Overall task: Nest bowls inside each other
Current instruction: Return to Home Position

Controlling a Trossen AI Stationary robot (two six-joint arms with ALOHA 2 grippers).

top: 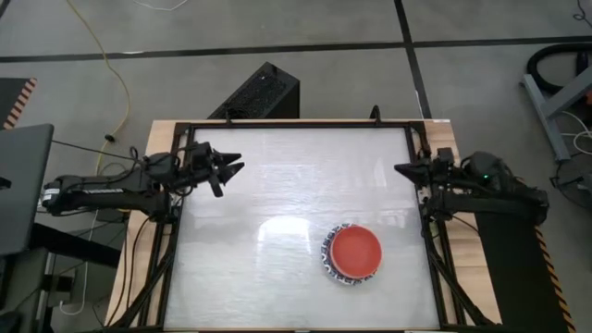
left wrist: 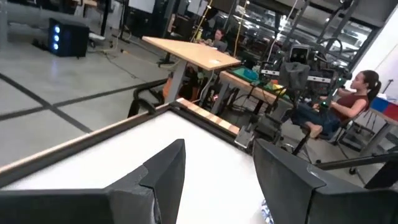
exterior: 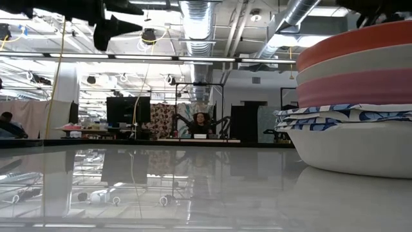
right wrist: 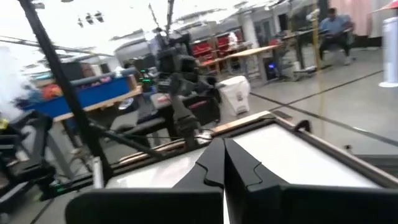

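- The white tabletop [top: 277, 185] carries a single nested stack of bowls [top: 352, 253] on its right half.
- The red bowl [exterior: 360, 44] sits on top, with cream, pink and blue-rimmed ones beneath.
- The left pincer [top: 231, 171] hovers over the tabletop's left edge, spread and empty.
- The right pincer [top: 402, 169] hovers at the right edge, pressed together.

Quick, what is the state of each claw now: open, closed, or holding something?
Left claw: open, holding nothing.
Right claw: closed, holding nothing.
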